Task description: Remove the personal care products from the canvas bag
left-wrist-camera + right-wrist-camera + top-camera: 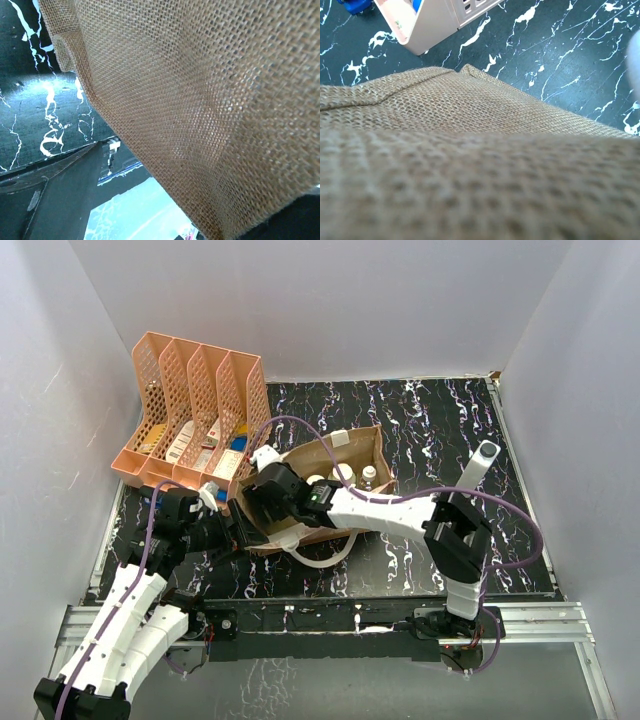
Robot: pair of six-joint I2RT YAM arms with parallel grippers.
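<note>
Canvas bag [320, 450] sat open near the middle of the black marbled table [450, 420], just beside the orange mesh rack [190, 390], with the personal care products [345, 475] standing inside it. The left fingers [232, 525] were open at the bag's near-left corner, and its weave filled the left wrist view. The right fingers [262, 502] were at the bag's left end, hidden by arm and burlap, so whether they were released or grasping could not be told.
</note>
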